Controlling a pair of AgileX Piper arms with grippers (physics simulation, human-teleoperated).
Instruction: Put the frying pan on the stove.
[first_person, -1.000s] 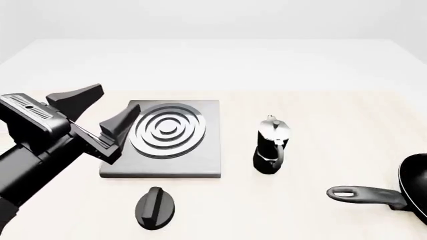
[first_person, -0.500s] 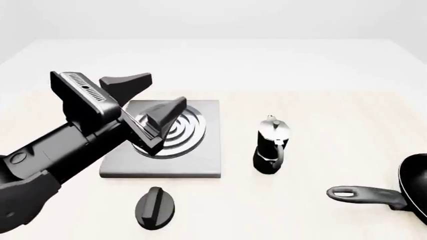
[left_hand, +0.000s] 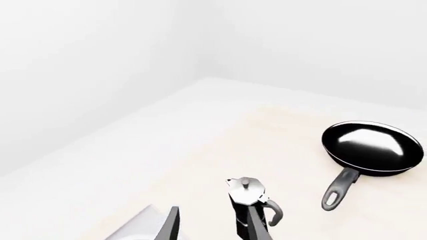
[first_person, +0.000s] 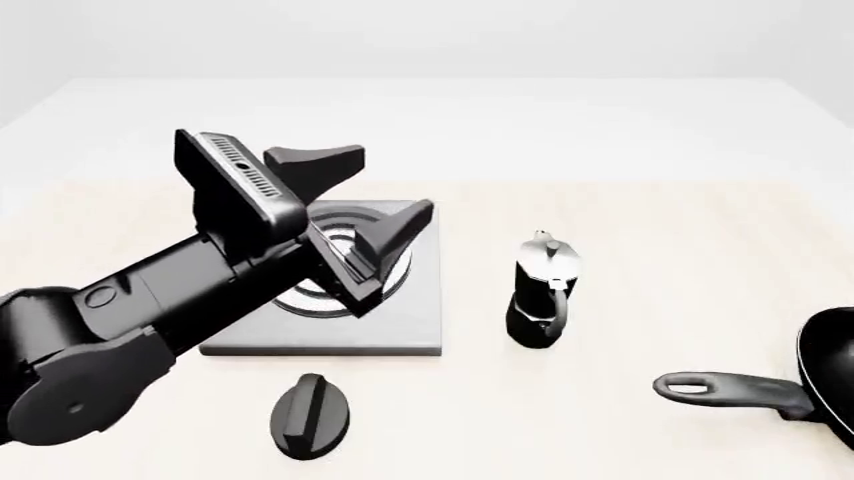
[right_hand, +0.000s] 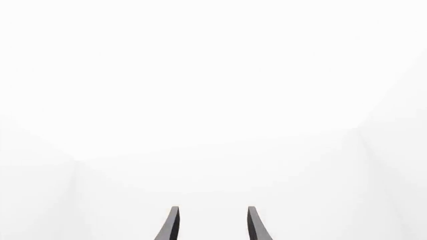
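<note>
Reaching in from the left of the table, the left arm holds its left gripper (first_person: 371, 205) in the air above the stove (first_person: 400, 335), fingers spread wide apart with nothing between them. One dark finger (first_person: 320, 160) points toward the far side of the table, the other (first_person: 400, 225) hangs over the burner rings (first_person: 387, 262), part of which the arm hides in the front view.

The stove, a flat grey square slab, lies left of centre on the pale tabletop (first_person: 667, 230). The frying pan (first_person: 747, 388) sits well apart from it at the near right edge of the front view, its black bowl cut off by the frame and its long grey handle (first_person: 727, 388) stretching left, the loop hole at the tip. The left wrist view shows the whole pan (left_hand: 371, 148) resting on the table, glossy inside facing up, untouched by either gripper.

Between stove and pan stands an upright silver-and-black moka pot (first_person: 542, 292), just right of the slab. A small black oval knob (first_person: 311, 415) lies on the table near the stove's near edge.

The right gripper (right_hand: 212, 225) appears only in its own wrist view, its two fingertips parted and empty against blank white surroundings.
</note>
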